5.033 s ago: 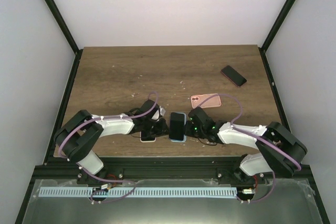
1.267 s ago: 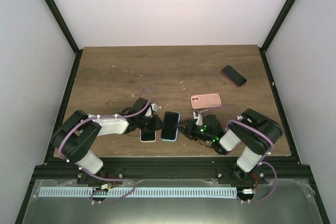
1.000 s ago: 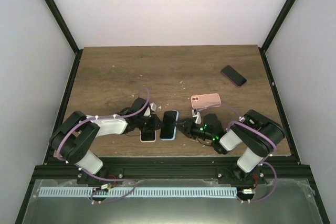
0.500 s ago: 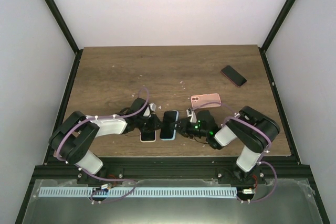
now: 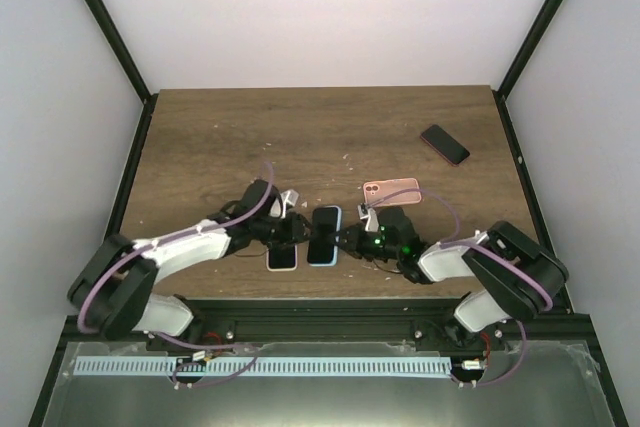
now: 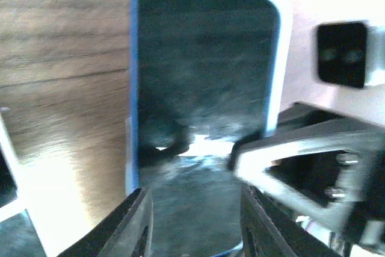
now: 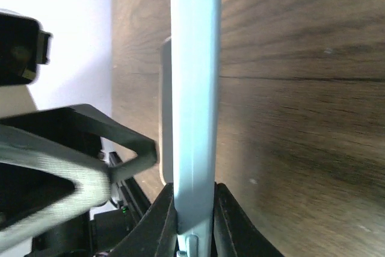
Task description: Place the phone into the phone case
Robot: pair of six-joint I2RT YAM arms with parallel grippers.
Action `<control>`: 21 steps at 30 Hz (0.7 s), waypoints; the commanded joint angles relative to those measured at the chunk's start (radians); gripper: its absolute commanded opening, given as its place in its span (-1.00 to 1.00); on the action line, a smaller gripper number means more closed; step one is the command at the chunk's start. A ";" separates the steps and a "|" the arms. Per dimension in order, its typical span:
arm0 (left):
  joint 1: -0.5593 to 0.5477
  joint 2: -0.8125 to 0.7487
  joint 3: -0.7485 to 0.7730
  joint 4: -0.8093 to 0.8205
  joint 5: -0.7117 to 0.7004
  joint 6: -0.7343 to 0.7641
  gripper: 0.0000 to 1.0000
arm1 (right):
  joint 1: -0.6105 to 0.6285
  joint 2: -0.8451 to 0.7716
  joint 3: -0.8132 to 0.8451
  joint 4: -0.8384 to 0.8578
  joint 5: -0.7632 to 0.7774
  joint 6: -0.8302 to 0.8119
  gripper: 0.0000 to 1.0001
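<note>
Tabletop (image 5: 220, 137): dark wood grain, matt and flat. The work sits near its front edge between the two arm bases, judged to be where both arms reach it easily.
Left arm (image 5: 190, 242): white shells, black joints, purple cable. It comes in from the left to the long side of the phone case.
Right arm (image 5: 455, 257): same build. It comes in from the opposite side, and the case is judged to be held from that side only.
Phone case (image 7: 194, 88): pale blue, smooth, thin-walled with rounded corners. It sits between the two grippers; whether it lies flat or is tipped up cannot be told.
Phone (image 6: 204, 76): dark glossy screen with glare and a blue rim around its far end and sides. It is judged seated in the case there; the near end is not confirmed.
Pink case (image 5: 391, 191): flat, with a camera cut-out. It lies just beyond the right arm, untouched.
White-edged handset (image 5: 282, 258): lies just beside the blue case.
Dark handset (image 5: 445, 144): red-rimmed, well apart at the far right.
Right gripper (image 7: 194, 200): black fingers (image 7: 165, 215) clamped on the case's thin edge, one on each face, steadying it.
Left gripper (image 6: 192, 215): fingers (image 6: 137, 227) apart, flanking the phone's near end; whether they press on it cannot be told.
</note>
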 commanded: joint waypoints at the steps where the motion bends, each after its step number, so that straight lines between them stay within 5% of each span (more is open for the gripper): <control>1: 0.023 -0.168 0.081 -0.126 -0.006 0.029 -0.04 | 0.007 -0.095 0.044 0.050 -0.043 -0.048 -0.92; 10: 0.254 -0.473 0.021 -0.109 0.236 0.006 0.48 | 0.008 -0.347 0.068 0.056 -0.164 -0.104 -0.92; 21: 0.301 -0.595 -0.028 0.270 0.535 -0.215 0.60 | 0.009 -0.466 0.113 0.189 -0.348 -0.010 -0.91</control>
